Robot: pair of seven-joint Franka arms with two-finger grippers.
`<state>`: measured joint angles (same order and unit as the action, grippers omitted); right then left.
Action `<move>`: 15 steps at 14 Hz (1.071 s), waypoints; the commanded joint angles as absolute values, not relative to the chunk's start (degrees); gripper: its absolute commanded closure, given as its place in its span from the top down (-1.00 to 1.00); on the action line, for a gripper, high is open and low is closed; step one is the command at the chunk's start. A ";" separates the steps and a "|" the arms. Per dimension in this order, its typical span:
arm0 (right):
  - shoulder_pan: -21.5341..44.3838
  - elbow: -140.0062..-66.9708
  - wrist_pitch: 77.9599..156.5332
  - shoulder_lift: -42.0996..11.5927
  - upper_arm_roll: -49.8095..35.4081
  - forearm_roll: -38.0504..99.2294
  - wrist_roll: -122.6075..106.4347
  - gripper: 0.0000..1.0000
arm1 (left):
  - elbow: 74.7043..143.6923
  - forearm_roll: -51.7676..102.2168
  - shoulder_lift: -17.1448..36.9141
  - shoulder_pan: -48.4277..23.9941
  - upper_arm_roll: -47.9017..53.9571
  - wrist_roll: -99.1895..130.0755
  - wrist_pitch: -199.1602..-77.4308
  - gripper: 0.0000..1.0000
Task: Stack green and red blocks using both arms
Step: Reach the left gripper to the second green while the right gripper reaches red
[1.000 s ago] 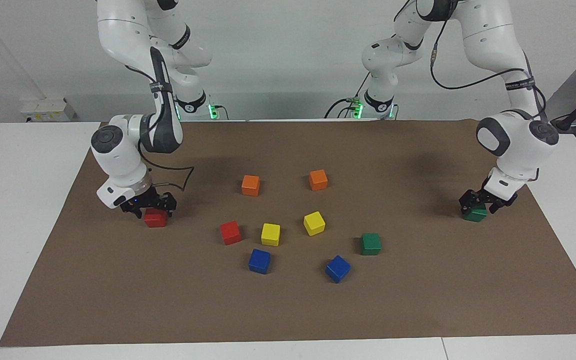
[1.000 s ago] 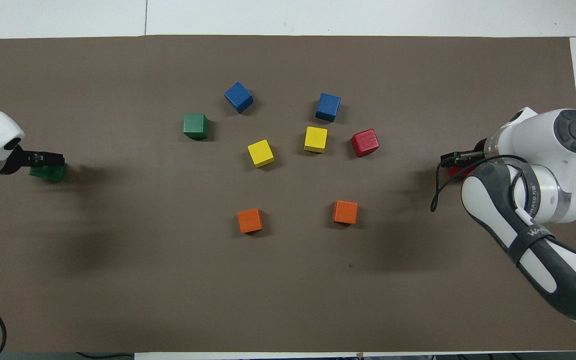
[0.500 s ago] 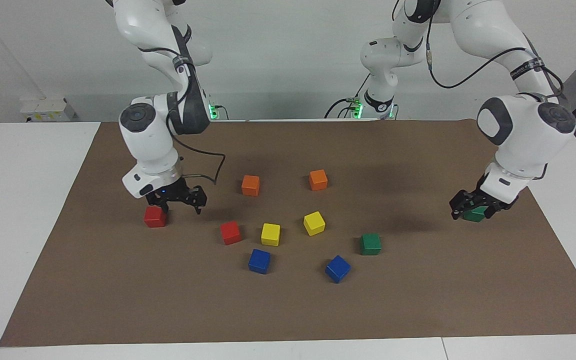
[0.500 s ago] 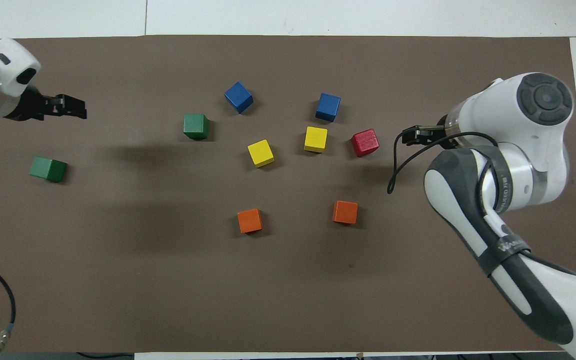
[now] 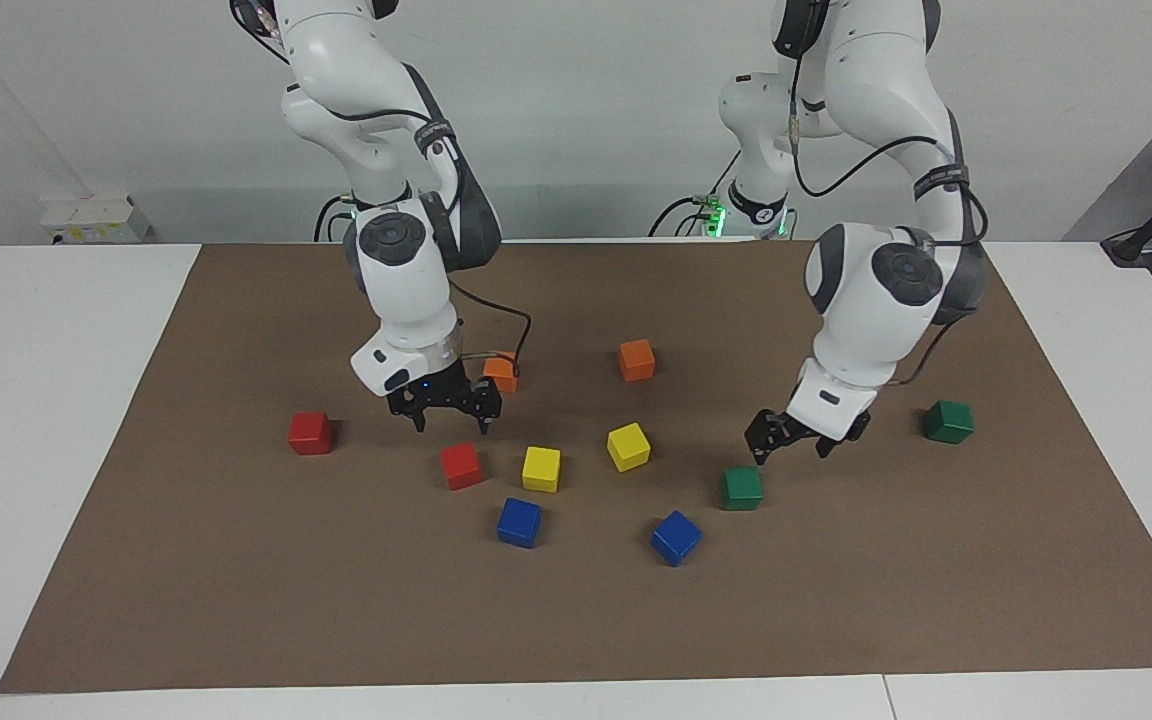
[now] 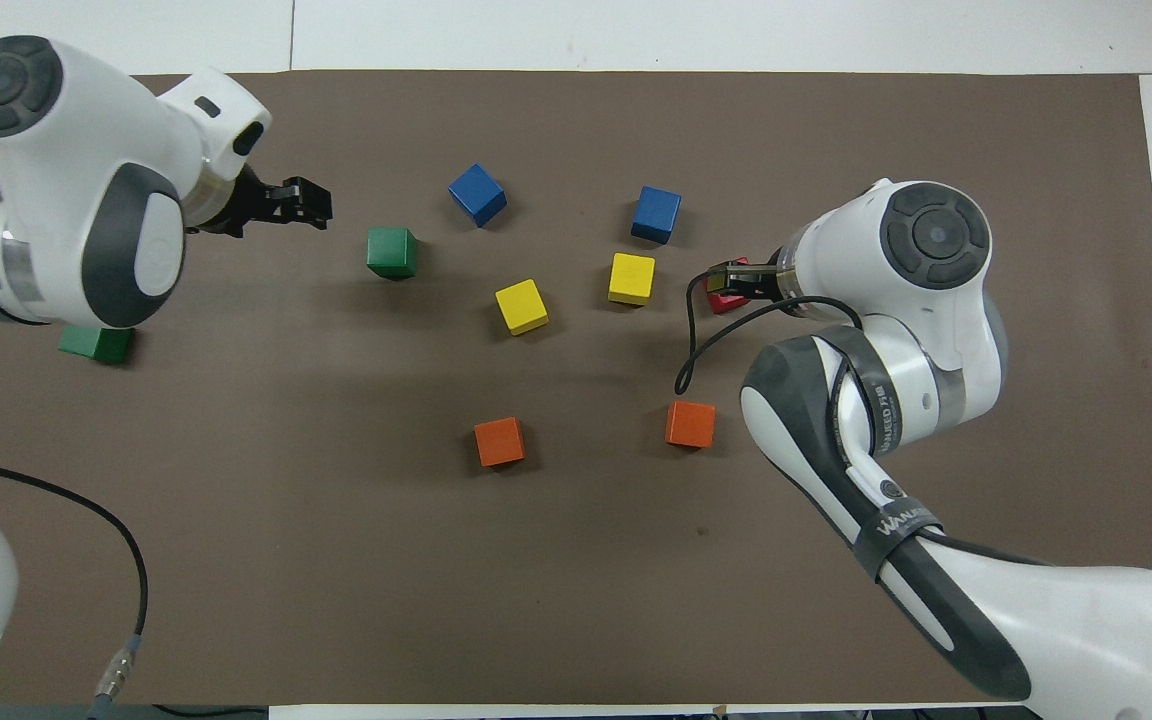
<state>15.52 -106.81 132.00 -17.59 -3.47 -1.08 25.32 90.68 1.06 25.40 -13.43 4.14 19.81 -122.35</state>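
Facing view: nothing stacked yet; four task cubes lie apart on the mat. Right gripper (image 5: 448, 410) hangs open and empty above mid-table red cube (image 5: 461, 466). Left gripper (image 5: 794, 437) hangs open and empty above mid-table green cube (image 5: 742, 488). Outer red cube (image 5: 310, 433) and outer green cube (image 5: 949, 422) sit toward opposite short edges.

Overhead view: left gripper (image 6: 288, 203) spread beside green cube (image 6: 392, 252); right gripper (image 6: 731, 280) covers the red one.

The left gripper (image 6: 306, 202) hangs at ten o'clock of a green block (image 6: 392, 252), jaws spread, holding nothing.
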 commanded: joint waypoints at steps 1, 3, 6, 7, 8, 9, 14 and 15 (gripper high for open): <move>14.94 -104.77 133.07 -20.47 -3.43 -1.67 22.87 0.95 | 88.59 1.49 29.70 -14.41 3.08 21.09 -125.32 1.00; 14.85 -104.94 133.85 -20.92 -3.43 -1.67 18.92 0.95 | 89.12 0.36 29.97 -14.68 3.08 21.09 -128.39 1.00; 15.12 -105.90 136.84 -21.88 -3.34 -1.67 13.63 0.95 | 89.47 -0.61 31.37 -14.85 3.08 21.09 -130.86 1.00; 15.38 -106.00 137.11 -22.32 -3.34 -1.67 13.19 0.95 | 90.60 -0.79 31.38 -14.85 3.08 21.09 -131.74 1.00; 15.47 -106.00 137.37 -22.41 -3.43 -1.67 13.18 0.95 | 91.66 -2.18 31.29 -14.94 3.08 21.09 -132.62 1.00; 15.47 -106.00 137.90 -22.59 -3.43 -1.67 13.10 0.94 | 92.71 -2.81 31.29 -14.85 3.08 21.09 -133.58 1.00; 14.50 -105.91 139.22 -23.99 -3.34 -1.67 11.43 0.93 | 93.34 -2.29 32.60 -15.03 3.16 21.18 -134.12 1.00; 14.50 -105.91 139.31 -24.08 -3.34 -1.67 10.82 0.80 | 93.17 -2.29 32.87 -15.20 3.16 21.27 -134.30 1.00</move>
